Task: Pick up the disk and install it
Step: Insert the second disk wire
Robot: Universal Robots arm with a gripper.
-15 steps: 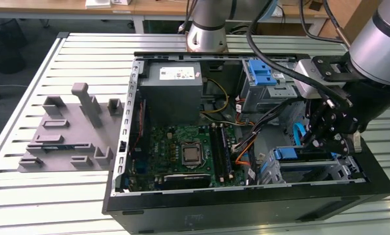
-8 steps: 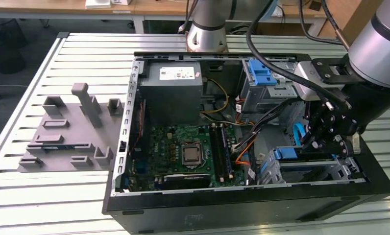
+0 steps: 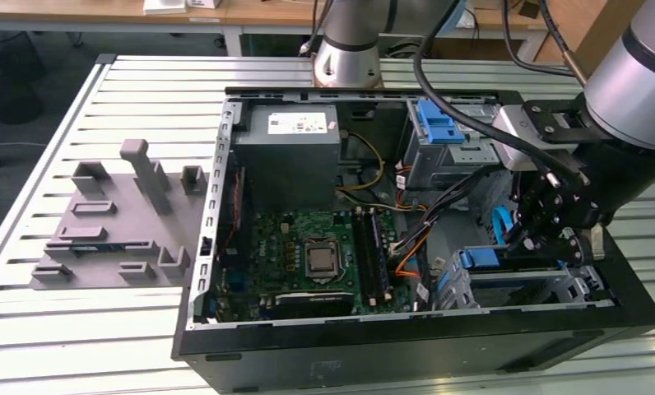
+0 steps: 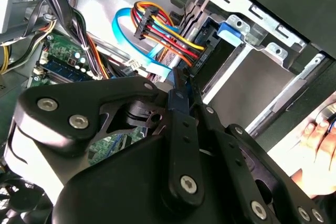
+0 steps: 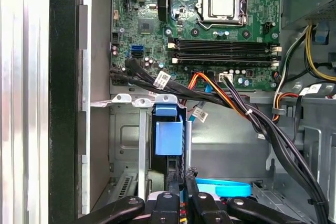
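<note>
slatted white table panels (image 3: pixel 108 329) carry an open computer case (image 3: pixel 415 346) lying on its side, so its inside faces up and the arm can reach in from above. beside it, toward the exterior view's left, sits a grey holder block (image 3: pixel 119 222) with upright posts and slots, apparently a rest for parts, with a thin dark stick like a memory module in it now. inside the case the motherboard (image 3: pixel 317 255) lies flat and the grey power supply (image 3: pixel 289 148) sits at the far end. the gripper (image 3: pixel 547 234) hangs down into the drive cage (image 3: pixel 536 284) at the corner on the exterior view's right, its fingers (image 5: pixel 181 192) drawn close together on a thin blue edge. that edge looks like the blue carrier of the disk (image 5: pixel 169 137), which stands on edge in the cage slot, seemingly partly seated, the narrow pinch suiting a slim frame sliding between metal walls. bundled cables (image 5: pixel 220 95) cross just above the slot. a person's hand (image 4: pixel 320 150) rests beyond the case wall.
</note>
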